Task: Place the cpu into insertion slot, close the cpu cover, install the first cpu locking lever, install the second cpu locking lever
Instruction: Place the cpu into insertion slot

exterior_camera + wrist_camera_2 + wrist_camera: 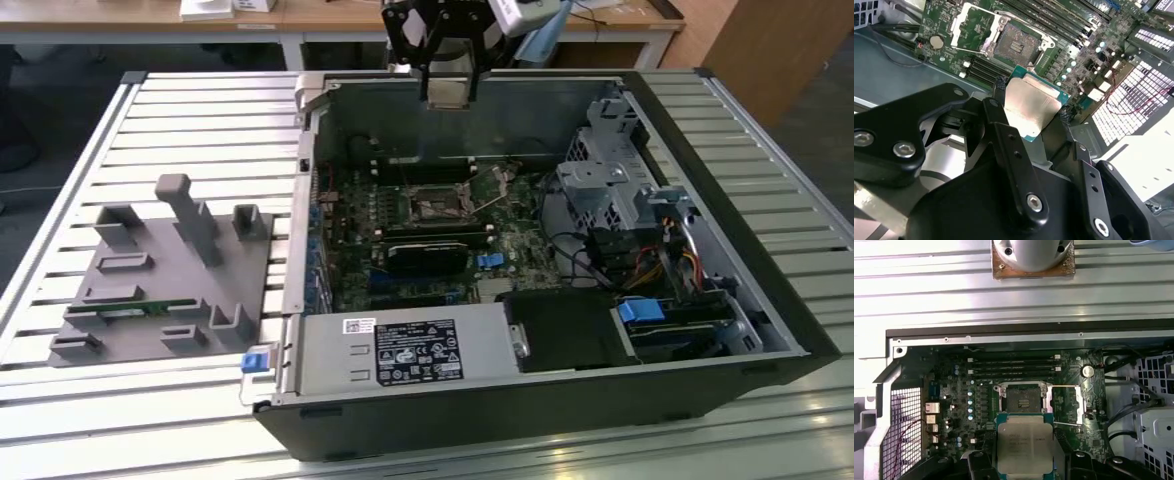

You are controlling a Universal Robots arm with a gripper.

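My gripper (1031,100) is shut on the cpu (1029,107), a flat square chip with a dull silver top and a green edge, gripped on two opposite sides. In the exterior view the gripper (450,98) hangs with the cpu (450,88) above the inside of the open computer case. The insertion slot (1023,399) lies uncovered on the green motherboard, below and ahead of the chip (1024,440). The cpu cover (1066,402), a silvery frame, is flipped open beside the slot (1016,45). A thin lever (1070,424) sticks out near it.
The case's far wall (454,110) is beyond the gripper. Long black memory slots (1014,367) run beside the socket. A drive cage (607,180) with cables stands at the exterior view's right, and a power supply (400,350) at the front. A grey fixture (167,275) sits at the left.
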